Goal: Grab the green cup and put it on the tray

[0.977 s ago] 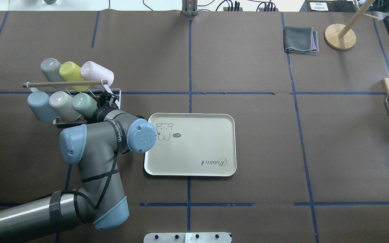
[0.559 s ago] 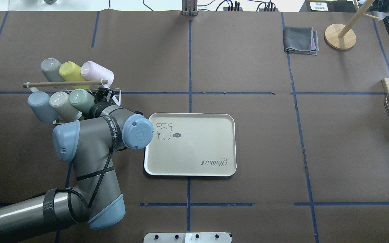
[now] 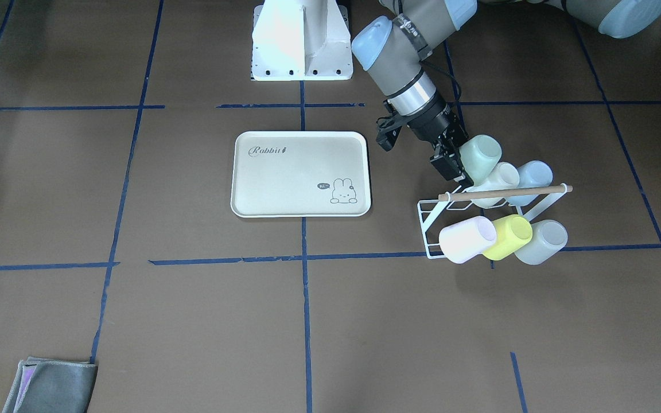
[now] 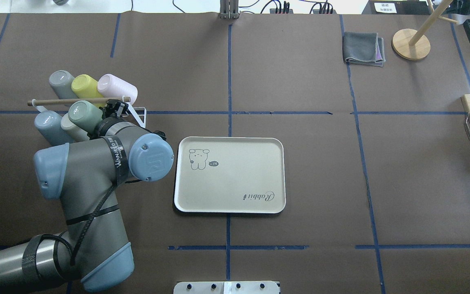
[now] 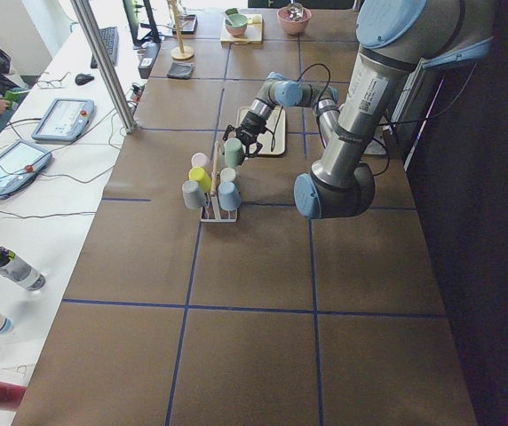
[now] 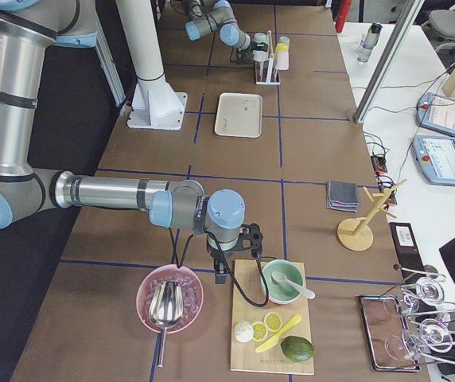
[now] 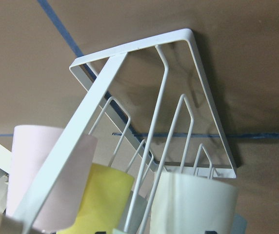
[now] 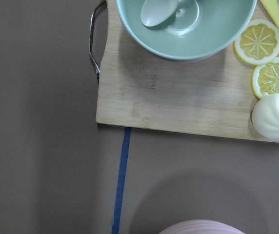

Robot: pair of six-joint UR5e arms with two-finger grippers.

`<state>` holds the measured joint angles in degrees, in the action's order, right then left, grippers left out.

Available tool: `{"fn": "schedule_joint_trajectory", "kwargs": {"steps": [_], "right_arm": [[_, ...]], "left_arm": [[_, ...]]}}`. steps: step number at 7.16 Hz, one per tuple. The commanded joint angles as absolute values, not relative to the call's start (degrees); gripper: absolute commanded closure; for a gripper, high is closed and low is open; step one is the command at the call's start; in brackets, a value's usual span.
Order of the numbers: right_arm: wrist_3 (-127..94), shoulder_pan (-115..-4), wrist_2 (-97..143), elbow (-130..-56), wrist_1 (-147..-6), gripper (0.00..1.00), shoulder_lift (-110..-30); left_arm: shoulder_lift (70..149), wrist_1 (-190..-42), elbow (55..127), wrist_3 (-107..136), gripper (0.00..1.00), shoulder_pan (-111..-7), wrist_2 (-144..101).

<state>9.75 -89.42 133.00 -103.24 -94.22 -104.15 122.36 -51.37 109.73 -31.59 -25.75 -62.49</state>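
The pale green cup (image 4: 80, 113) (image 3: 479, 152) hangs tilted in the air just above the white wire rack (image 4: 139, 116) (image 3: 425, 221), off its peg. My left gripper (image 4: 103, 115) (image 3: 459, 166) holds the cup's rim end. The cream tray (image 4: 235, 175) (image 3: 296, 178) with "Rabbit" lettering lies flat right of the rack in the overhead view, nothing on it. My right gripper (image 6: 231, 251) hovers far off by a wooden cutting board (image 8: 178, 92). It is open.
On the rack stay a grey (image 4: 60, 83), a lime (image 4: 83, 85), a pink (image 4: 117, 87), a pale blue (image 4: 47, 126) and a cream cup (image 3: 497, 180). A wooden rod (image 4: 72, 101) crosses the rack. A folded grey cloth (image 4: 363, 48) and wooden stand (image 4: 410, 44) sit far right.
My left gripper has pulled the green cup up off its rack peg, toward the upper left in the overhead view. The arm's elbow has swung left.
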Motion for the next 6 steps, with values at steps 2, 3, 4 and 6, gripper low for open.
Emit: {"fn": "schedule_joint_trajectory", "kwargs": {"steps": [2, 3, 4, 6], "right_arm": [[9.8, -89.5, 133.1, -103.3, -94.2, 0.00, -104.1], [9.8, -89.4, 133.3, -103.3, -94.2, 0.00, -104.0], [9.8, -89.5, 134.0, -103.3, -94.2, 0.00, -104.0], [9.8, -89.4, 134.2, -103.4, -94.2, 0.00, -103.8]], "left_arm": [[121.6, -49.8, 119.1, -34.8, 0.27, -28.3, -62.8], [121.6, -49.7, 123.2, -34.2, 0.26, -28.9, -63.3], [121.6, -50.0, 126.5, -31.3, 0.26, -29.1, -64.6], [121.7, -54.6, 128.0, -20.3, 0.26, -29.1, -68.3]]}}
